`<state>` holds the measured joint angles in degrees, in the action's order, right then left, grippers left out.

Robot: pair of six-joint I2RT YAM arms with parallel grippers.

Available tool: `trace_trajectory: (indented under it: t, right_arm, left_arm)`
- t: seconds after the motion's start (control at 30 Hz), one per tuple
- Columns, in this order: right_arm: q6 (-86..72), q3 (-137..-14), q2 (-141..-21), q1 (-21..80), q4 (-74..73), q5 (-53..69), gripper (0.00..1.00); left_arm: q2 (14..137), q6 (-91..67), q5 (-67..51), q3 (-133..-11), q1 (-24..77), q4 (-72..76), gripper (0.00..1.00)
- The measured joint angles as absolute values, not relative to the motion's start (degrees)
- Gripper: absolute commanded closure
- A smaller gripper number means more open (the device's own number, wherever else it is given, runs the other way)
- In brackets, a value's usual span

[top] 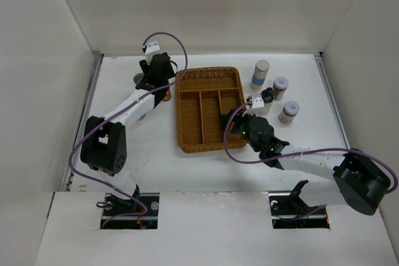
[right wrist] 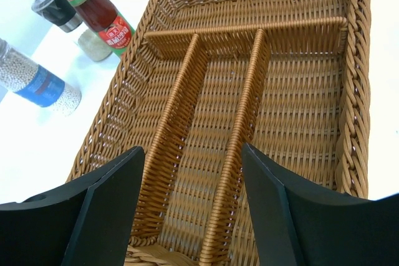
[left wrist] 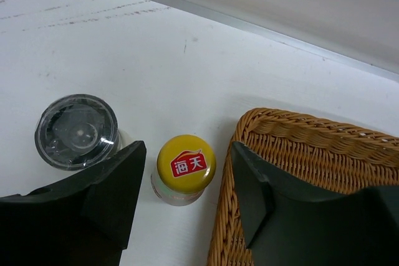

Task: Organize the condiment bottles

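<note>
The dark red sauce bottle shows its yellow cap between the open fingers of my left gripper, just left of the wicker tray. The fingers do not touch it. The grey-lidded jar stands left of it. In the top view my left gripper hovers over the bottle. My right gripper is open and empty above the tray. A white blue-labelled cylinder and two pink-labelled jars stand right of the tray. The other cylinder is left of it.
The tray has several empty compartments. A small dark-topped bottle stands by its right rim next to my right wrist. White walls close the table on three sides. The sauce bottle and grey-lidded jar crowd the tray's left rim.
</note>
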<state>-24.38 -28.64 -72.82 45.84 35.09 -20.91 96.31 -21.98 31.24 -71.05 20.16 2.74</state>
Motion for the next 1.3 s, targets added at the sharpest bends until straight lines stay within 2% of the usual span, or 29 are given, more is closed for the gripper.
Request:
trace_trajectory:
  t: [0.1, 0.27, 0.37, 0.7, 1.03, 1.3]
  right_arm:
    - [-24.36, -28.64, -72.82, 45.84, 35.11, -20.91, 0.30]
    - [-24.23, -28.64, -72.82, 45.84, 35.09, -20.91, 0.29]
    - [-24.23, -28.64, -72.82, 45.84, 35.09, -20.91, 0.29]
    - [-24.21, -28.64, -72.79, 45.84, 35.11, -20.93, 0.29]
    - [-24.23, -28.64, -72.34, 45.84, 35.11, -20.91, 0.27]
    - [-24.23, -28.64, -71.77, 45.82, 35.14, -20.93, 0.25]
  left_arm:
    - [96.82, -21.78, 31.27, -71.26, 20.14, 2.72, 0.56]
    - [97.30, -21.06, 31.51, -71.61, 19.90, 2.63, 0.75]
    - [97.30, -20.82, 31.64, -71.68, 19.90, 2.35, 0.80]
    - [95.46, -19.18, 32.84, -73.76, 20.93, -2.52, 0.83]
    - [92.49, -17.89, 33.19, -83.96, 27.40, -3.11, 0.83]
    - [101.84, -17.91, 33.15, -93.58, 30.02, -1.69, 0.83]
